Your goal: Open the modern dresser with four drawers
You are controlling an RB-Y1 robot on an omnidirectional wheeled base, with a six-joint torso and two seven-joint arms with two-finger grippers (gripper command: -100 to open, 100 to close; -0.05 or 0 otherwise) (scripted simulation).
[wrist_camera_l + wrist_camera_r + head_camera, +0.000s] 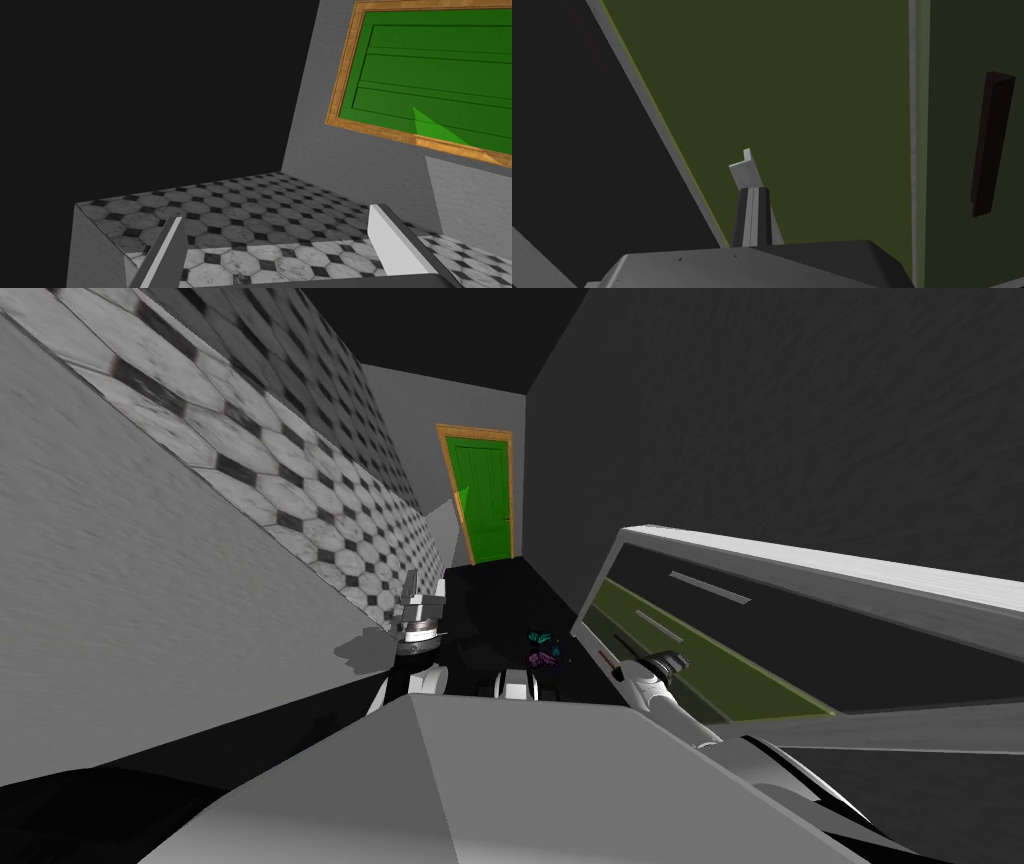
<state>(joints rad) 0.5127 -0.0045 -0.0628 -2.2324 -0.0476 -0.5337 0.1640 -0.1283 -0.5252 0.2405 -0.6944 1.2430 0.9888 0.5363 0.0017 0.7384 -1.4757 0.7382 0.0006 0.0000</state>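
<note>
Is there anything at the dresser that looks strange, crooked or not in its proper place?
One thing stands out: one drawer front of the dresser is olive green, while another front is dark. The right gripper is shut at the olive front's light grey handle. Nothing looks spilled or broken.

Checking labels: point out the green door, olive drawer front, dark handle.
green door (484, 498): head view, panel centre.
olive drawer front (812, 100): right wrist view, bare middle.
dark handle (991, 145): right wrist view, mid-bar.

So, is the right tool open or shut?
Shut: the right tool has its fingers pressed together, no gap, in front of the olive drawer front.
</note>
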